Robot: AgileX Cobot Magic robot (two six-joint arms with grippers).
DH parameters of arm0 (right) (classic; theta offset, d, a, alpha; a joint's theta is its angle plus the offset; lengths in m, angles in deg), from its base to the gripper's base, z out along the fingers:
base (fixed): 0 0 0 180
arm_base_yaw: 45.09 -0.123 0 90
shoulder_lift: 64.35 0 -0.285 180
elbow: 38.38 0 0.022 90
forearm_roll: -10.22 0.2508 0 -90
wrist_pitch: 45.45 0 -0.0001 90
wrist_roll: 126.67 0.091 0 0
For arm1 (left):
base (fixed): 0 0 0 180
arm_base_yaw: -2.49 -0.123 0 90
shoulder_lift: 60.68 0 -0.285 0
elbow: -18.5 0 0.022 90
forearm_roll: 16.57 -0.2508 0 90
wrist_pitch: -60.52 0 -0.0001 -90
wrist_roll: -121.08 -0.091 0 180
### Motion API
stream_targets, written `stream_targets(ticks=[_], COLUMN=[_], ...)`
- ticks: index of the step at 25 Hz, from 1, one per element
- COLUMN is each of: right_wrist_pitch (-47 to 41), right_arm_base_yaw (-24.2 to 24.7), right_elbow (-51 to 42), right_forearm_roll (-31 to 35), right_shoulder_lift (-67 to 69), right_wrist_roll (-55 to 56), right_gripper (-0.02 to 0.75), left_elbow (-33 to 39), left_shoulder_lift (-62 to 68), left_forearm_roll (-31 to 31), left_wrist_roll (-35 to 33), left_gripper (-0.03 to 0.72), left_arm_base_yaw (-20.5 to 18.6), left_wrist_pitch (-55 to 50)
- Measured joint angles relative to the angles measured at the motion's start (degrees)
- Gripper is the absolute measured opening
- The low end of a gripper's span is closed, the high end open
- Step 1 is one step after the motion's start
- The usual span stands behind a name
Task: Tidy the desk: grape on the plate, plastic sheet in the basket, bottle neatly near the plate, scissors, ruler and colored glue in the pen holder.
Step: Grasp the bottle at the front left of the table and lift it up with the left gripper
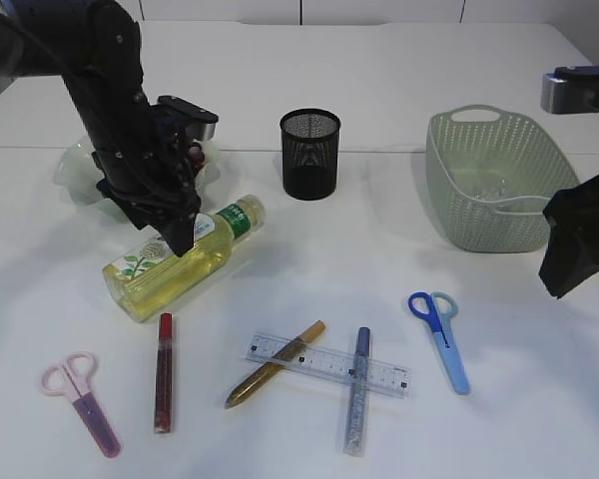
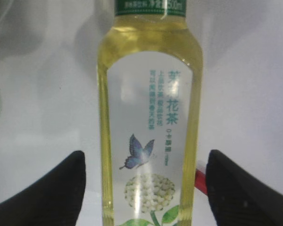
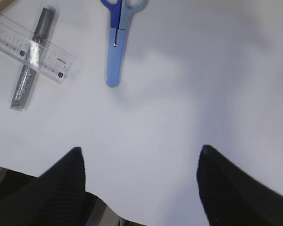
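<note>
The bottle (image 1: 180, 257) lies on its side on the white table (image 1: 379, 60), its long axis running diagonally: the cap end points up and to the right toward the black mesh pen holder (image 1: 310, 154), the base down and to the left. The plate (image 1: 80, 170) sits just behind it, partly hidden by the left arm. The left gripper (image 1: 180, 235) hangs over the bottle's middle with its jaws spread wide, one on each side of the bottle and clear of it in the wrist view. The right gripper (image 3: 141, 188) is also wide open, holding nothing, above bare table near the blue scissors (image 3: 118, 42) and the ruler (image 3: 30, 49).
</note>
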Motion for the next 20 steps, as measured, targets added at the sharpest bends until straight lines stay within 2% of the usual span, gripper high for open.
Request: stream_targets(ticks=[20], right_wrist_pitch=[0.2], right_arm_base_yaw=[0.0], right_elbow=[0.0], right_forearm_roll=[0.0], right_shoulder_lift=[0.0], right_wrist_roll=[0.0], right_gripper=[0.575], left_elbow=[0.0], left_shoulder_lift=[3.6], left_forearm_roll=[-0.8], left_wrist_roll=[0.0], left_gripper=[0.583], left_arm_base_yaw=[0.0], left_wrist_pitch=[2.1])
